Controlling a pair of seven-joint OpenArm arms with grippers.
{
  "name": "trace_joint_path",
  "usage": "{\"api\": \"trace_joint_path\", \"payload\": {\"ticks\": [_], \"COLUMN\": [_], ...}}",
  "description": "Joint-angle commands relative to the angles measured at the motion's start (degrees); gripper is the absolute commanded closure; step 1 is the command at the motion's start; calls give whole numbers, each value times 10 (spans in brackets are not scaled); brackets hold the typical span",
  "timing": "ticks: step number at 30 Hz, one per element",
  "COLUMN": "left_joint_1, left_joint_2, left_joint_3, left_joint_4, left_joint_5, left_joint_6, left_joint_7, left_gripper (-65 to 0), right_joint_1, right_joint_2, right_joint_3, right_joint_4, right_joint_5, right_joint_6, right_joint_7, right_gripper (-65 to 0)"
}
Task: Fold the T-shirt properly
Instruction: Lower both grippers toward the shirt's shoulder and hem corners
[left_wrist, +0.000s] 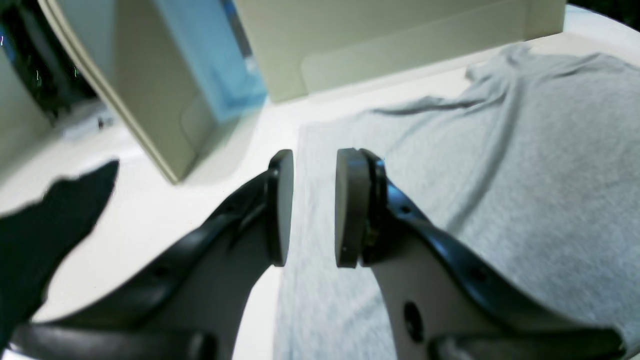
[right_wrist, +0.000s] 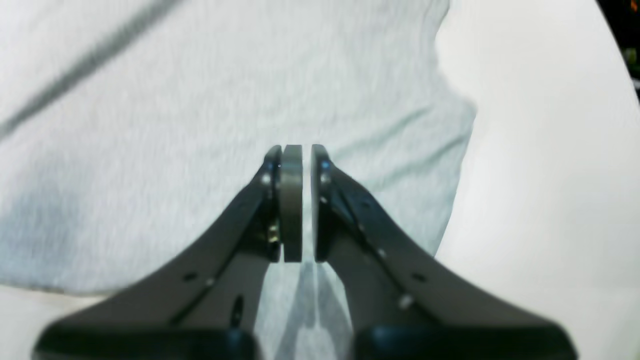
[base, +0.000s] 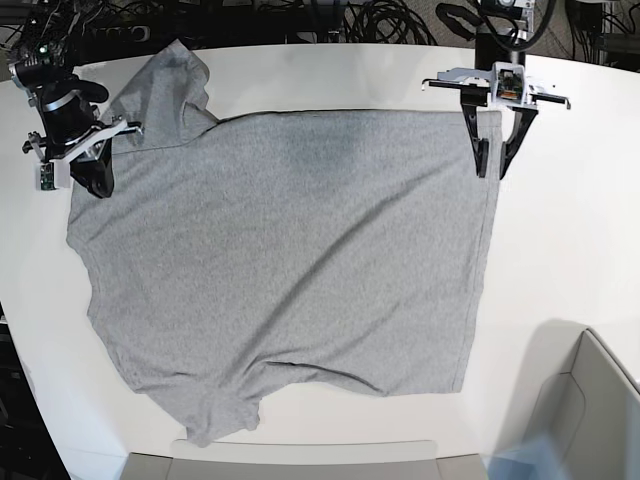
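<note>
The heather-grey T-shirt (base: 290, 250) lies spread flat on the white table (base: 580, 250), plain side up, with a sleeve at the far left and another at the near left. My left gripper (base: 491, 172) hovers over the shirt's far right corner. In the left wrist view it (left_wrist: 314, 207) is open, with nothing between its pads, high above the edge of the shirt (left_wrist: 525, 150). My right gripper (base: 92, 185) is at the shirt's left edge beside the far sleeve. In the right wrist view it (right_wrist: 306, 200) is shut to a thin slit above the cloth (right_wrist: 175, 125), and no fabric shows between the pads.
A beige open box (base: 300, 460) stands along the table's near edge. A second one (base: 590, 400) with something blue (base: 520, 460) in it sits at the near right; both show in the left wrist view (left_wrist: 150, 100). Cables lie behind the table's far edge.
</note>
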Motion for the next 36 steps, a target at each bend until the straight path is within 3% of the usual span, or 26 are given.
{"api": "trace_joint_path", "payload": {"ticks": [1,6,11,21,23,27,33,36], "left_joint_1": [1,-5,-39,-74,-76,-77,-77,-76], "left_joint_2": [2,12,14,13,13,10,13,14], "left_joint_3": [-1,-4,-3,-7,-7,-8,-8,-21], "left_joint_4": [10,10,10,11,11,11,11,11], "left_joint_5": [-2,-2,-2,-2,-2,-2,-2,-2], "left_joint_6": [4,4,4,4,4,4,4,4], "left_joint_7": [-18,-18,-18,0,6,5,5,1], "left_gripper": [-158,-158,-158,-158,-158,-158,-158,-158], "right_joint_1": [16,91,167,300,322,364,463,504], "right_joint_2": [8,14,61,117,126,133,155,166], "right_joint_3": [4,1,-21,-26,-31,-62,-136,-174], "right_joint_4": [9,8,8,7,6,4,-23,-23], "right_joint_5": [4,2,2,2,2,2,1,-56], "right_joint_6": [5,5,5,5,4,4,8,8], "right_joint_7": [17,17,15,20,46,102,82,84], "right_gripper": [-38,-38,-38,-38,-39,-38,-38,-38]}}
